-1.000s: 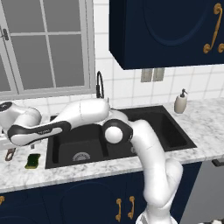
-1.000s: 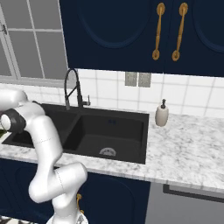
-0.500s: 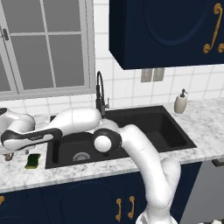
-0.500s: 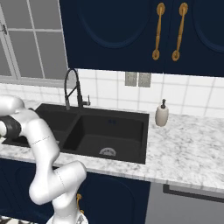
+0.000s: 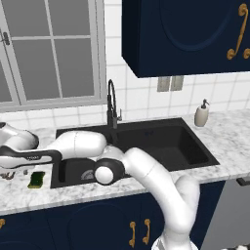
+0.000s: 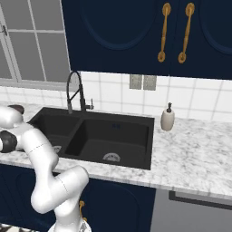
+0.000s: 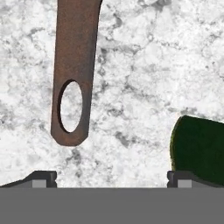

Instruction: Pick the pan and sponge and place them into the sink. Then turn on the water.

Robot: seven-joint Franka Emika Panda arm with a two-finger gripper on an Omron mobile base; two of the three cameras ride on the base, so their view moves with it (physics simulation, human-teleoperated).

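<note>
Arm has swung further left and lower since a second ago, hand now low over the marble counter (image 5: 29, 195) left of the black double sink (image 5: 161, 141), base unmoved. Gripper (image 7: 112, 177) points down at the counter, jaws wide apart and holding nothing: left fingertip (image 7: 41, 177) sits just below the pan handle (image 7: 74, 65) end with its hang hole, right fingertip (image 7: 181, 177) overlaps the sponge (image 5: 35, 180) edge, green scrub side up. Handle and sponge lie apart on the counter, both outside the sink; pan bowl is out of frame.
</note>
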